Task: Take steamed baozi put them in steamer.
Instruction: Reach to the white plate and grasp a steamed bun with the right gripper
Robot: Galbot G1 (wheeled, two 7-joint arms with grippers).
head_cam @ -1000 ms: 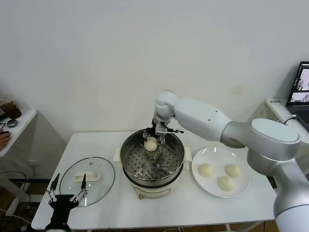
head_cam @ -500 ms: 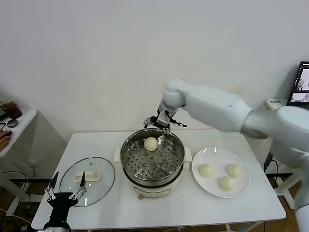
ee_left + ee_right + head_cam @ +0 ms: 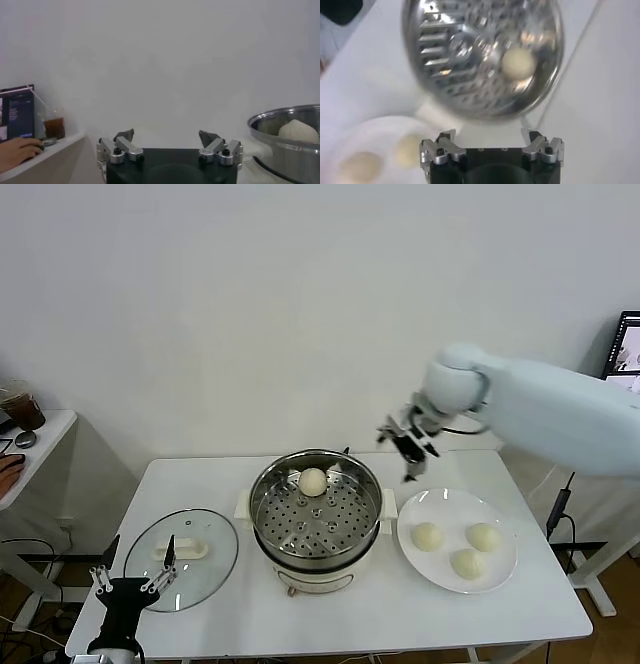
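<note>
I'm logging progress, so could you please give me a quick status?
Right gripper open, empty, above table between steamer and plate. Left gripper open, parked high. One baozi in steamer, three on plate. Nothing in the way.

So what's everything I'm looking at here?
Steamer: one, shiny steel on a cream base, table centre.
Bun in steamer: one, pale cream, at the far side of the tray.
Buns on plate: three, pale cream.
Plate: one, white, right of the steamer.
Glass lid: one, clear with a white handle, left of the steamer.
Table: one, white.
Laptop: one, far right edge.
Right gripper: open, empty, in the air above the gap between steamer and plate.
Left gripper: open, empty, raised by the lid.
</note>
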